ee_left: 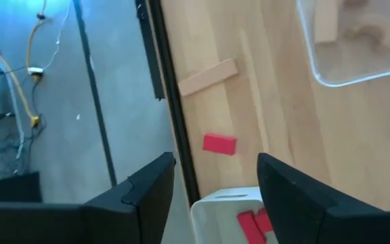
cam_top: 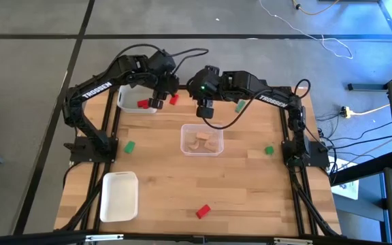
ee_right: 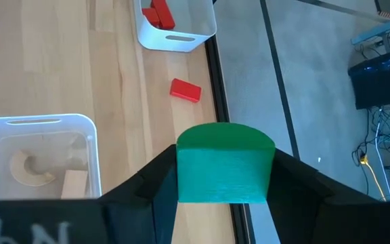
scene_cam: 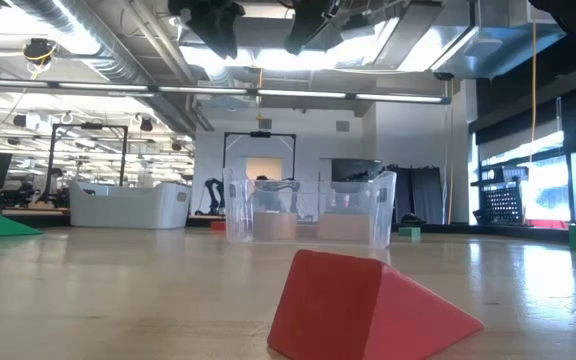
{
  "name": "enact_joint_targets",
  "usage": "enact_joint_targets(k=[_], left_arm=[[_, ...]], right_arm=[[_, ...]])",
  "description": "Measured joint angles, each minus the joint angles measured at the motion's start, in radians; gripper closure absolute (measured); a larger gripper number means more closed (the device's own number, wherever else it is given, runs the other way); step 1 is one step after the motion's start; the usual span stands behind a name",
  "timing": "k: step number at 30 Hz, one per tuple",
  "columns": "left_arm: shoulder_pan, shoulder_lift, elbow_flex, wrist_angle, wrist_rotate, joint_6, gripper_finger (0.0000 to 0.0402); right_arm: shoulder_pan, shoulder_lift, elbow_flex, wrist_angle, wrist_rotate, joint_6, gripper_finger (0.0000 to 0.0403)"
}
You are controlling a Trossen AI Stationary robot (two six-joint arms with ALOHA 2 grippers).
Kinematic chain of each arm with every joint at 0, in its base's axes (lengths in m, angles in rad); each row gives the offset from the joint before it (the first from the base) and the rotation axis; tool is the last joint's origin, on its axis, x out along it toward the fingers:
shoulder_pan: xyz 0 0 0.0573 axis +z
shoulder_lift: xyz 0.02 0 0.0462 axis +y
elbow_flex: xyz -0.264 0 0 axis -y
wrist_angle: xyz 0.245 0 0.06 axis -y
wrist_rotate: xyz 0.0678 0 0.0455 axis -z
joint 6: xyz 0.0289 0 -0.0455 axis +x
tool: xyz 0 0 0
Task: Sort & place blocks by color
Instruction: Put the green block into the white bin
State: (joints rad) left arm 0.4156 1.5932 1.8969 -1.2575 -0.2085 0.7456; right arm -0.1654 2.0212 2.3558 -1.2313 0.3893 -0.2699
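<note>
Green half-round wooden block (ee_right: 225,163) sits clamped in your right gripper (ee_right: 225,177) above the pale plank table (cam_top: 250,184); left gripper (ee_left: 215,196) gapes empty.

Wood table (cam_top: 250,184). Clear tray (cam_top: 202,140) mid-table. White tray (cam_top: 129,102) at far left edge, another white tray (cam_top: 118,196) near left corner. Grey floor (cam_top: 33,82) around; cables (cam_top: 332,44) and yellow cord (cam_top: 369,109) on floor at right.
</note>
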Motion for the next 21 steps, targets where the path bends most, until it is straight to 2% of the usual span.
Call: enact_joint_targets(k=[17, 21], left_arm=[[0.000, 0.000, 0.000, 0.060, -0.011, -0.007, 0.0197], [0.000, 0.000, 0.000, 0.139, -0.011, 0.118, 0.0197]], right_arm=[[0.000, 0.000, 0.000, 0.001, 0.000, 0.000, 0.0230], [0.000, 0.000, 0.000, 0.001, 0.000, 0.000, 0.0230]])
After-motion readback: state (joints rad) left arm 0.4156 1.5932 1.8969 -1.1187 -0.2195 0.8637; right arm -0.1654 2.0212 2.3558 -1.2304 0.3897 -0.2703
